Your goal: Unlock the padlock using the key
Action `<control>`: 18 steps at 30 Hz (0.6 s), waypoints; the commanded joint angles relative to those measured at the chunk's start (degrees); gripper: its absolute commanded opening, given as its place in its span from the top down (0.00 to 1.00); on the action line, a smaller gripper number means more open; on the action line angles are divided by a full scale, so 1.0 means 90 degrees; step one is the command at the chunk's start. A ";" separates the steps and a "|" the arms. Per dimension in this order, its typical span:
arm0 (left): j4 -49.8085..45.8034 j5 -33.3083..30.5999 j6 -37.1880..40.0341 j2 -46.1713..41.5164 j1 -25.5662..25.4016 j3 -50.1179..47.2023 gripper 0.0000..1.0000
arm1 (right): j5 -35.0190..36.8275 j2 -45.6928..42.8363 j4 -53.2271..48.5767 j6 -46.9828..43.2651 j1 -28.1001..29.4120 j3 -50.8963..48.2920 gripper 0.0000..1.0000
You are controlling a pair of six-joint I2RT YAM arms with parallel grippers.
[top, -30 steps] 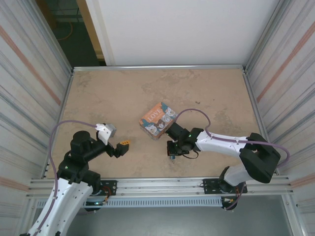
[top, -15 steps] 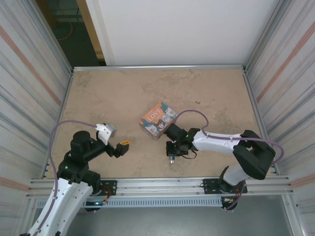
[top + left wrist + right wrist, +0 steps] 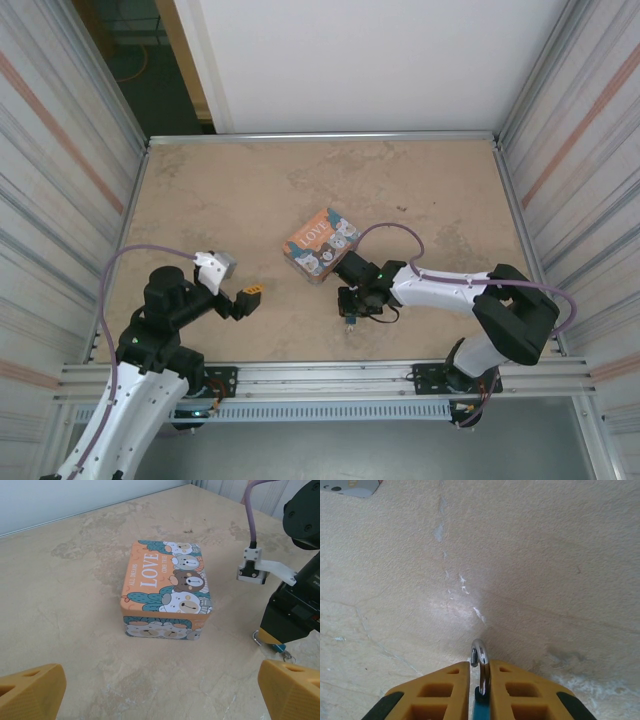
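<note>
The right arm's elbow has swung slightly leftward while its right gripper [image 3: 349,306] has barely shifted and the left arm has held still. The right fingers [image 3: 440,690] are opening around the padlock [image 3: 479,655], its shackle poking out between them, low over the table [image 3: 220,200] near the middle of its near edge, just in front of the box [image 3: 165,580]. The left gripper [image 3: 250,296] waits with fingers apart, toward the near-left corner. The step looks like setting down the lock. The key is already at the padlock, on its ring.

"LOVE" in white on the orange box [image 3: 165,580] lid, "ALL DREAMS", "COME TRUE" (small print) alongside
</note>
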 commanded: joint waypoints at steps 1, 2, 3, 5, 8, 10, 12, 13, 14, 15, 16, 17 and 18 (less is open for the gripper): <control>-0.0069 -0.0172 0.0159 -0.0006 0.0045 0.0055 0.01 | 0.0227 -0.0204 -0.0139 0.0089 0.0033 0.0016 0.82; -0.0081 -0.0191 0.0169 -0.0008 0.0044 0.0057 0.01 | 0.0258 -0.0256 -0.0161 0.0078 0.0023 0.0017 0.80; -0.0081 -0.0218 0.0169 -0.0009 0.0046 0.0060 0.01 | 0.0289 -0.0295 -0.0190 0.0058 0.0023 0.0017 0.79; -0.0086 -0.0266 0.0190 -0.0011 0.0041 0.0063 0.01 | 0.0353 -0.0390 -0.0244 0.0028 0.0005 0.0011 0.77; -0.0106 -0.0367 0.0207 -0.0016 0.0040 0.0080 0.01 | 0.0441 -0.0564 -0.0334 -0.0003 -0.0025 -0.0012 0.74; -0.0144 -0.0477 0.0223 -0.0034 0.0046 0.0094 0.01 | 0.0495 -0.0709 -0.0386 -0.0028 -0.0055 -0.0029 0.72; -0.0161 -0.0613 0.0232 -0.0072 0.0044 0.0114 0.01 | 0.0550 -0.0865 -0.0452 -0.0059 -0.0108 -0.0045 0.71; -0.0176 -0.0692 0.0236 -0.0110 0.0044 0.0114 0.01 | 0.0578 -0.0951 -0.0496 -0.0086 -0.0138 -0.0051 0.70; -0.0182 -0.0771 0.0237 -0.0146 0.0040 0.0114 0.01 | 0.0607 -0.1045 -0.0538 -0.0110 -0.0180 -0.0049 0.70; -0.0192 -0.0847 0.0237 -0.0185 0.0039 0.0114 0.01 | 0.0632 -0.1134 -0.0575 -0.0134 -0.0226 -0.0050 0.69; -0.0204 -0.0927 0.0237 -0.0226 0.0039 0.0114 0.01 | 0.0652 -0.1226 -0.0614 -0.0167 -0.0280 -0.0045 0.68; -0.0212 -0.1004 0.0237 -0.0266 0.0039 0.0114 0.01 | 0.0672 -0.1329 -0.0639 -0.0210 -0.0348 -0.0046 0.67; -0.0222 -0.1061 0.0237 -0.0302 0.0039 0.0114 0.01 | 0.0682 -0.1410 -0.0666 -0.0248 -0.0416 -0.0044 0.66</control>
